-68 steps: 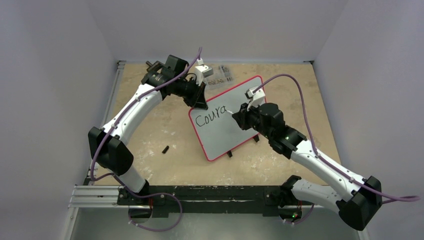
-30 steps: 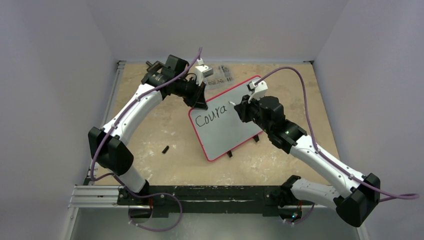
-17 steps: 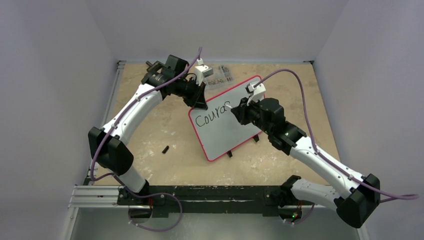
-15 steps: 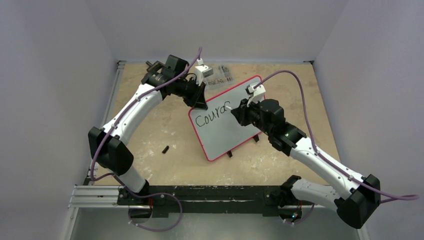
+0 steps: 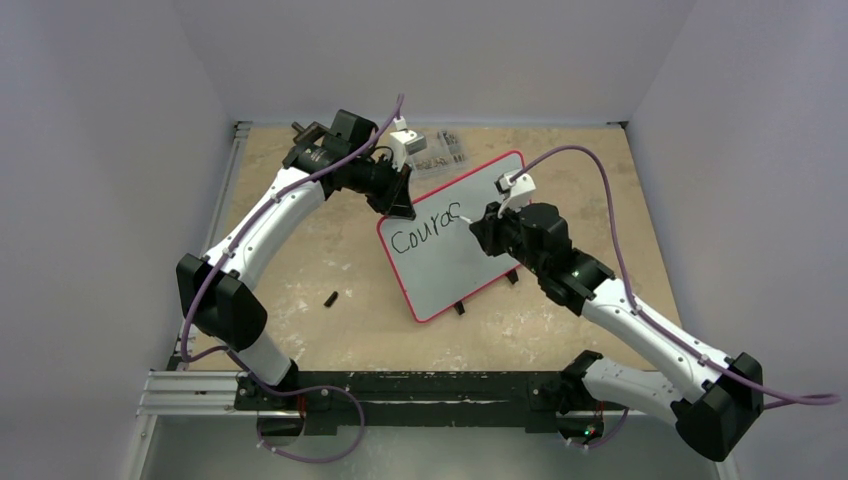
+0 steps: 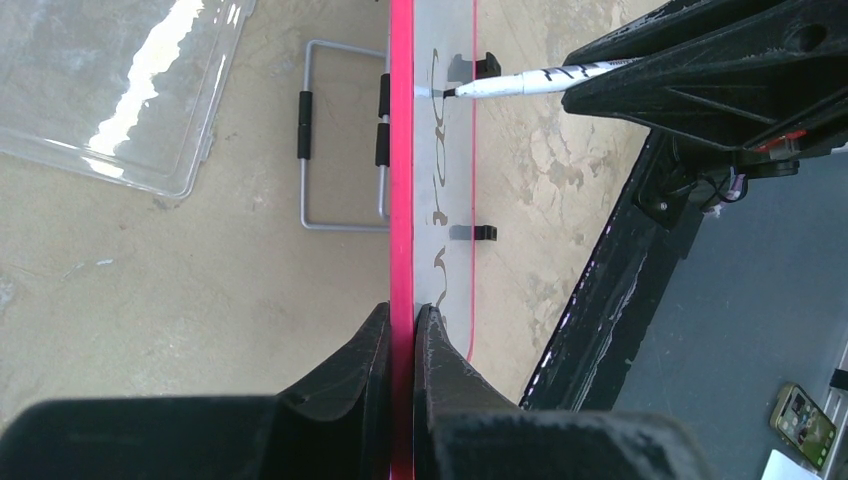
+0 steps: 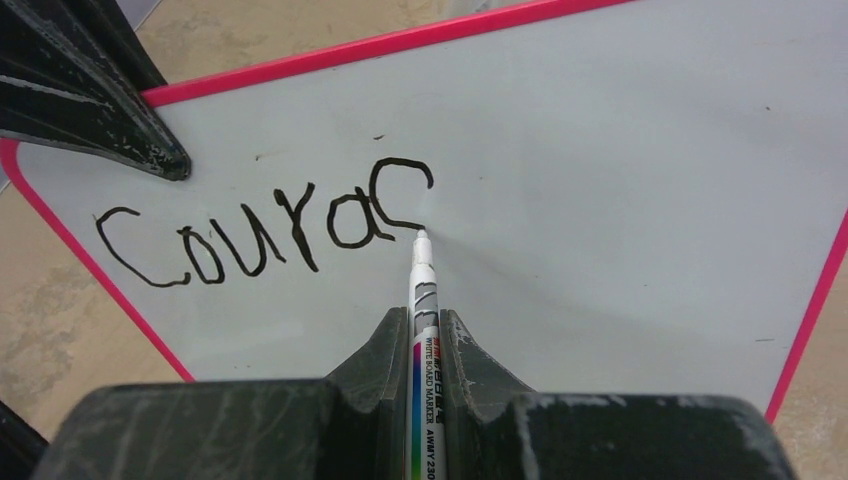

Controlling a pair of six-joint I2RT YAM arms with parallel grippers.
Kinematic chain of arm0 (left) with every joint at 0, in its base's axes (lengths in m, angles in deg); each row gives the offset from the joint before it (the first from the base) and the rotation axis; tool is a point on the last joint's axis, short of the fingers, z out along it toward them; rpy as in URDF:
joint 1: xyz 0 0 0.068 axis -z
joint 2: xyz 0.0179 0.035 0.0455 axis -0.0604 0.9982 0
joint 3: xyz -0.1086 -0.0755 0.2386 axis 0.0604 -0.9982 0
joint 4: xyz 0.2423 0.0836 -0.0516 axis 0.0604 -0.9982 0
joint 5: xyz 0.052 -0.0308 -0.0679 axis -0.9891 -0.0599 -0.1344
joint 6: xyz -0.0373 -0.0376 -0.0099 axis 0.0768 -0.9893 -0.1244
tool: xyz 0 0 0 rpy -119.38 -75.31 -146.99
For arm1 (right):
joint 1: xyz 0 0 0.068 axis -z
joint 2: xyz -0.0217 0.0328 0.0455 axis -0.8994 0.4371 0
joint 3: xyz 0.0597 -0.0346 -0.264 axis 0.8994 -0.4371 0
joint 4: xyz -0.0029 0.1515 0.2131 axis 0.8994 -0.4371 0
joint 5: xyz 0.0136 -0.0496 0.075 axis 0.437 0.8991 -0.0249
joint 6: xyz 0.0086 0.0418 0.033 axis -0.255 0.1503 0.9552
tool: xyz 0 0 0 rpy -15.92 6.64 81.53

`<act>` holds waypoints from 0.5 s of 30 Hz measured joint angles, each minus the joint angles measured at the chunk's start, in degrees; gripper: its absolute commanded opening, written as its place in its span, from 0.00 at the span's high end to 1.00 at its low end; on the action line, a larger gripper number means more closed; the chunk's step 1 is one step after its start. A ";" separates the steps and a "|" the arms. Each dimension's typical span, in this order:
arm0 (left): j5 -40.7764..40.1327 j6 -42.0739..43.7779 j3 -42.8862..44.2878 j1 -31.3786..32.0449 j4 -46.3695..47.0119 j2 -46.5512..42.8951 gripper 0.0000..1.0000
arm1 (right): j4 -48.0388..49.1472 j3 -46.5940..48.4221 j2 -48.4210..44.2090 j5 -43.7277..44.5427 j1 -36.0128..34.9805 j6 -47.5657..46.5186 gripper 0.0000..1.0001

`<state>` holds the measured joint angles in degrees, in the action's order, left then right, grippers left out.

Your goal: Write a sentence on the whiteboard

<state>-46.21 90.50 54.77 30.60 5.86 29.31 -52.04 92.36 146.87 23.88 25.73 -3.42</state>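
The whiteboard [image 5: 455, 255], white with a pink frame, lies tilted on the table with "Coura" and a half-drawn letter in black [image 7: 270, 235]. My left gripper [image 6: 402, 318] is shut on the whiteboard's pink upper-left edge [image 6: 401, 150], seen in the top view near the board's corner [image 5: 398, 208]. My right gripper [image 7: 424, 322] is shut on a white whiteboard marker [image 7: 421, 300], whose tip touches the board at the end of the last stroke [image 7: 420, 233]. In the top view the right gripper [image 5: 478, 226] hovers over the board's upper middle.
A clear plastic tray [image 6: 120, 90] and a grey wire stand [image 6: 340, 150] lie beyond the board's edge. A small black cap [image 5: 330, 298] lies on the table left of the board. Two black feet [image 5: 459, 307] stick out at the board's near edge. Walls enclose the table.
The right gripper has moved the marker up and back down, adding a curved stroke after "Coura". The left gripper and the board have stayed put.
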 measured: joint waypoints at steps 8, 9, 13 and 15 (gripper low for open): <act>0.07 0.00 0.00 0.00 0.00 0.02 1.00 | -2.34 2.49 1.01 2.80 0.02 -0.66 1.00; 0.04 -0.02 0.00 0.00 0.00 0.02 1.00 | -2.43 2.97 1.33 2.89 0.02 -0.74 1.00; 0.09 -0.02 0.00 0.00 -0.02 0.02 1.00 | -2.38 5.33 2.47 2.95 0.07 -0.92 1.00; 0.07 -0.02 0.02 0.00 -0.02 0.02 1.00 | -2.12 5.88 2.86 2.93 0.07 -0.94 1.00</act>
<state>-46.15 90.48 54.79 30.60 5.84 29.33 -54.16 98.24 149.73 26.81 25.80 -4.36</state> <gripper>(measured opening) 0.058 0.087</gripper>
